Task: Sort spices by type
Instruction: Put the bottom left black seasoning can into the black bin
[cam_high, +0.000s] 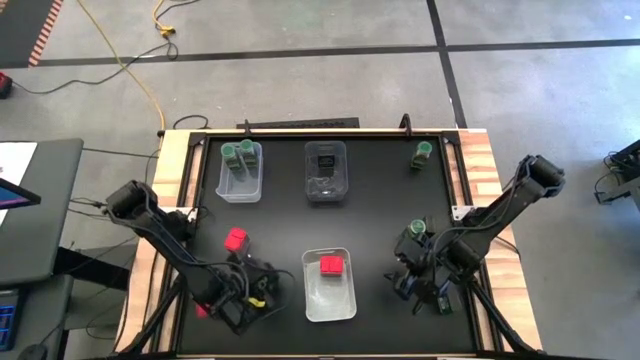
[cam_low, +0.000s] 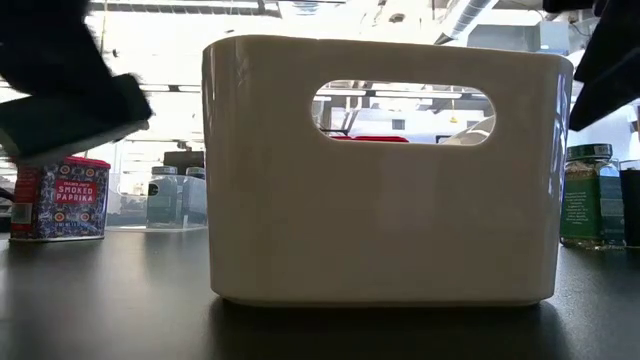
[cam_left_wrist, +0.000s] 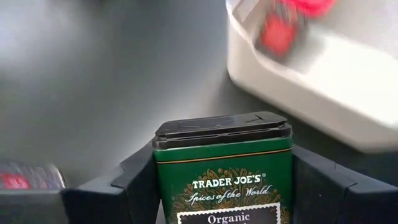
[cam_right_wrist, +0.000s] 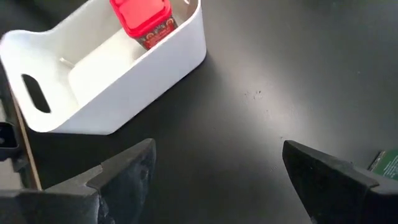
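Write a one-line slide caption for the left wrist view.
Left gripper clamps a dark green rectangular spice tin beside the white plastic bin.

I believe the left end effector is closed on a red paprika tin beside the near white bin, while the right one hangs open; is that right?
Not quite: the left end effector grips a dark green box, not a red tin, as the left wrist view shows. It is beside the near white bin, and the right end effector does hang open.
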